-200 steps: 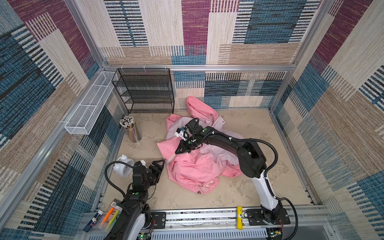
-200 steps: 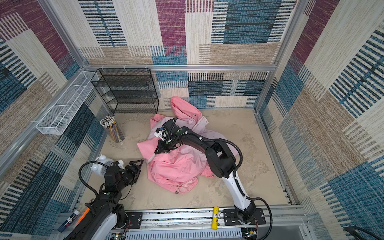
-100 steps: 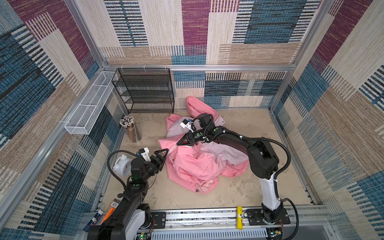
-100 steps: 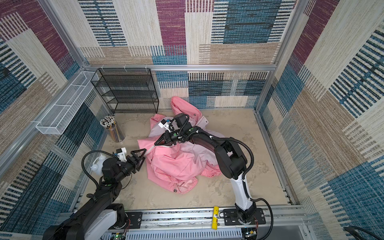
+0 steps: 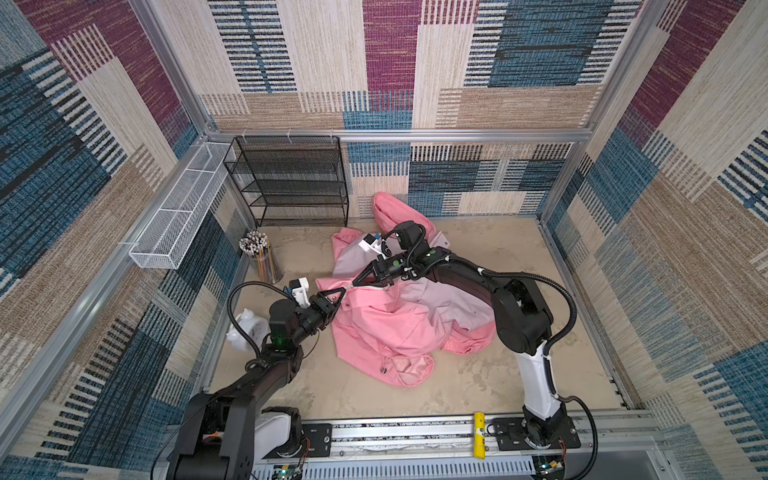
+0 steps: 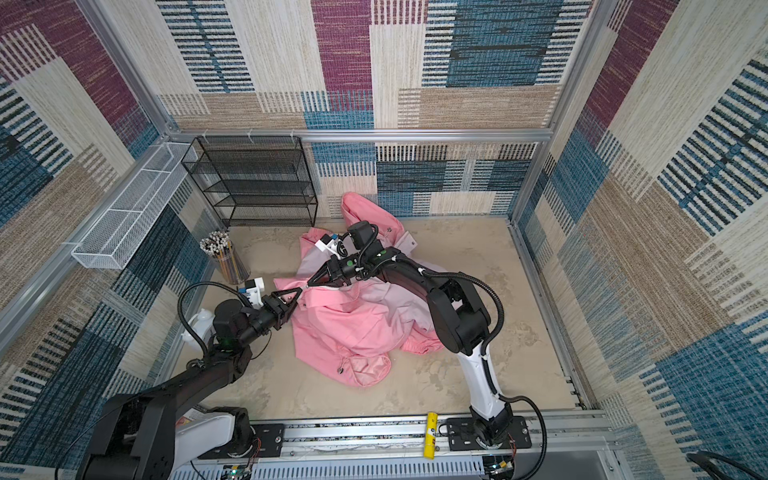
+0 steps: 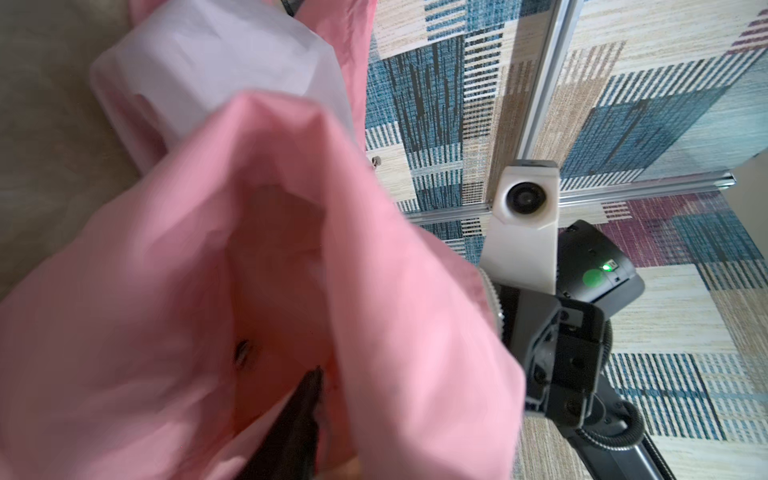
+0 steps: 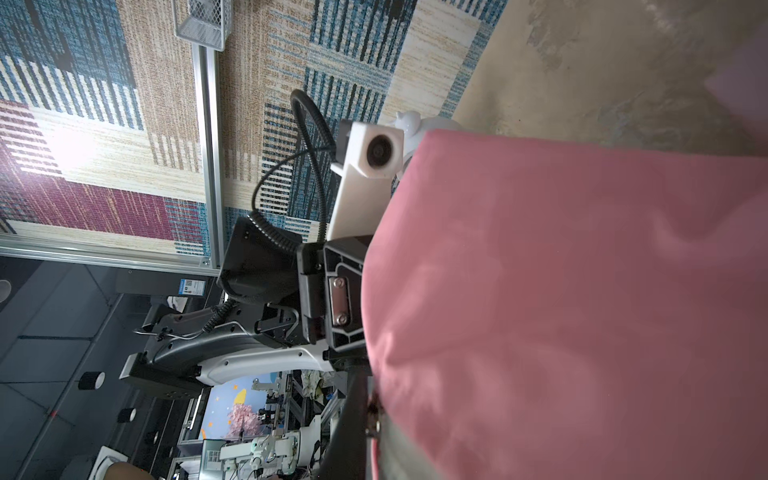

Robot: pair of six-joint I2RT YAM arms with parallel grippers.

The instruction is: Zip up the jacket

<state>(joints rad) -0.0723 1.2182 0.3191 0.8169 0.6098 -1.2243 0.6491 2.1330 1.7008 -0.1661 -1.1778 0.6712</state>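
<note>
Reading both top views, you find the jacket (image 5: 386,328) in a crumpled heap near the middle of the table (image 5: 478,374). Its hood end leans against the back wall, and its pale lining is turned outward in places.

The right gripper (image 5: 356,285) reaches across from the right. Its jaws are closed on a raised edge of the pink cloth, which tents up to its tip. In the right wrist view the fabric fills most of the frame, and a silver snap (image 8: 376,424) sits close to the fingers.

The left gripper (image 5: 337,298) meets the same edge just beside the right one, with its jaws drawn narrow. Whether cloth is actually pinched between them cannot be told. The left wrist view shows only one dark finger (image 7: 303,415) under blurred folds.

**Progress.** Judge the task as barely begun.
- Neither the zipper's teeth nor its slider can be picked out in any view.
- The two front panels are bunched rather than laid side by side.
- No closed length of zipper shows.

What appears done is a hold on one front edge. What appears left is spreading the garment, finding the zipper's bottom end, seating the pin in the slider, and drawing the slider up.

**Surroundings.** A black wire shelf (image 5: 291,183), a cup of pencils (image 5: 259,257) and a white alarm clock stand well apart from the jacket, along the back and left.
</note>
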